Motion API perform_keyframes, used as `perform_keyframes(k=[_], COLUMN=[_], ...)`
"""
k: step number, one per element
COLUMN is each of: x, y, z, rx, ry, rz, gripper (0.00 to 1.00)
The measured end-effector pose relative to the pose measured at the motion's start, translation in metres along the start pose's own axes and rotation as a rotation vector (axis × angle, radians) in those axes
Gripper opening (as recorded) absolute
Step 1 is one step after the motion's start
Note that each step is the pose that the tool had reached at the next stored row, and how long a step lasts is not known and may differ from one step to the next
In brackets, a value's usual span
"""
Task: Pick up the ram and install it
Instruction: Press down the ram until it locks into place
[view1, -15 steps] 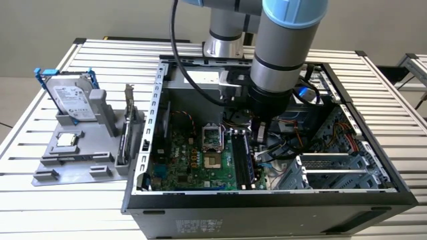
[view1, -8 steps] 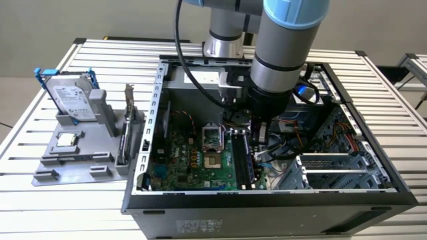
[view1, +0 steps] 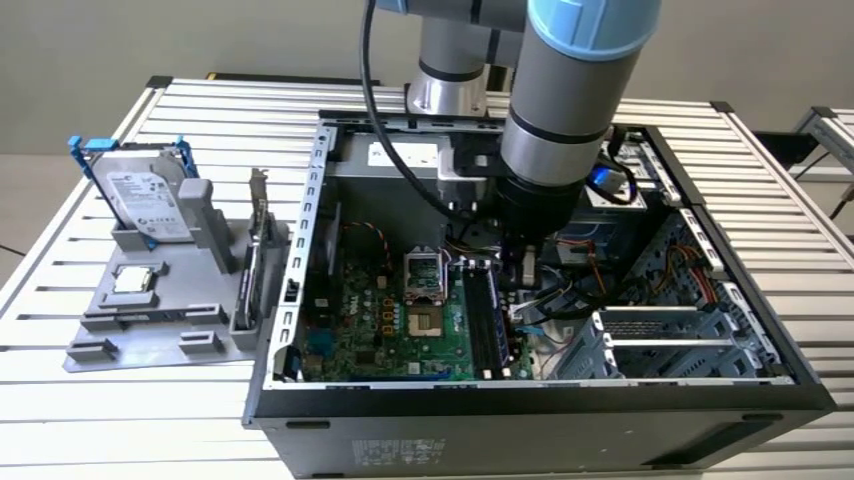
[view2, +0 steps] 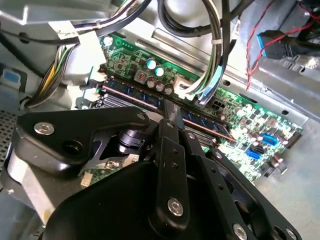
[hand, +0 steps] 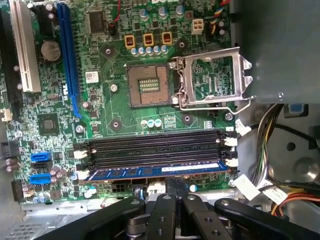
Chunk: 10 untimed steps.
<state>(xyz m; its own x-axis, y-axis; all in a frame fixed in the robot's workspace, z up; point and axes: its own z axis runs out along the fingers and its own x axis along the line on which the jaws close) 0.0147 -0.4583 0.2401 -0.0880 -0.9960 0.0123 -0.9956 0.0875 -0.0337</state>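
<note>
The ram (hand: 155, 171) is a long dark blue stick standing in the motherboard slot closest to my gripper, with white clips (hand: 231, 162) at its ends. The second wrist view shows the ram (view2: 131, 95) running across the green board. My gripper (hand: 173, 186) is shut, its two fingers side by side along the stick's length. The fingertips (view2: 167, 111) rest on the ram's top edge near its middle, not around it. In the exterior view the gripper (view1: 525, 268) reaches down into the open computer case (view1: 314, 200).
Three empty black memory slots (hand: 150, 145) lie beside the ram, then the open CPU socket (hand: 147, 85) with its raised metal frame (hand: 212, 77). Cable bundles (hand: 270, 160) hang close by. Outside the case, a grey fixture (view1: 160, 315) holds a hard drive (view1: 140, 195) and an expansion card (view1: 256, 245).
</note>
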Motion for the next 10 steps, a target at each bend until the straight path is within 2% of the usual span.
perform_keyframes(k=[5, 8, 10], x=[0.0, 0.0, 0.0], y=[0.0001, 0.0002, 0.0003], z=[0.0003, 0.0003, 0.0029], rx=[-0.0099, -0.0123, -0.0123], ry=[-0.0007, -0.0007, -0.0007], rz=[-0.052, -0.055, -0.055], gripper=[0.0, 0.0, 0.0])
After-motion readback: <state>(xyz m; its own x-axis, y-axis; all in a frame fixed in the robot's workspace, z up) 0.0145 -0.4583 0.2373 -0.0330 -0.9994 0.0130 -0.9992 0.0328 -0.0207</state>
